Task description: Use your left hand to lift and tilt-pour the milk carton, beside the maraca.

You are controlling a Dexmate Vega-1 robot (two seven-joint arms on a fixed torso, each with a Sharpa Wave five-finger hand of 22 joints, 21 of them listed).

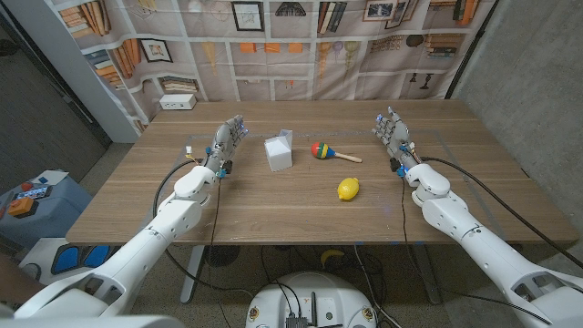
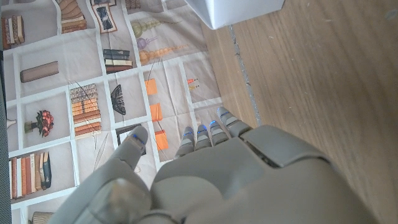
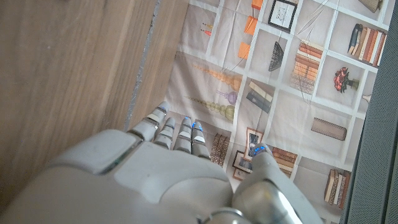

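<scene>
A white milk carton (image 1: 279, 151) stands upright near the middle of the wooden table (image 1: 273, 205), and part of it shows as a white box (image 2: 239, 11) in the left wrist view. Just right of it lies a maraca (image 1: 325, 151) with a red, blue and yellow head and a wooden handle. My left hand (image 1: 227, 141) is to the left of the carton, apart from it, fingers extended and holding nothing; its back (image 2: 249, 180) shows in the left wrist view. My right hand (image 1: 393, 133) is at the far right, fingers apart and empty, its back (image 3: 155, 180) also seen.
A yellow lemon (image 1: 348, 189) lies in front of the maraca, right of centre. A printed bookshelf backdrop (image 1: 301, 46) hangs behind the table's far edge. A small white box (image 1: 178, 101) sits at the table's far left corner.
</scene>
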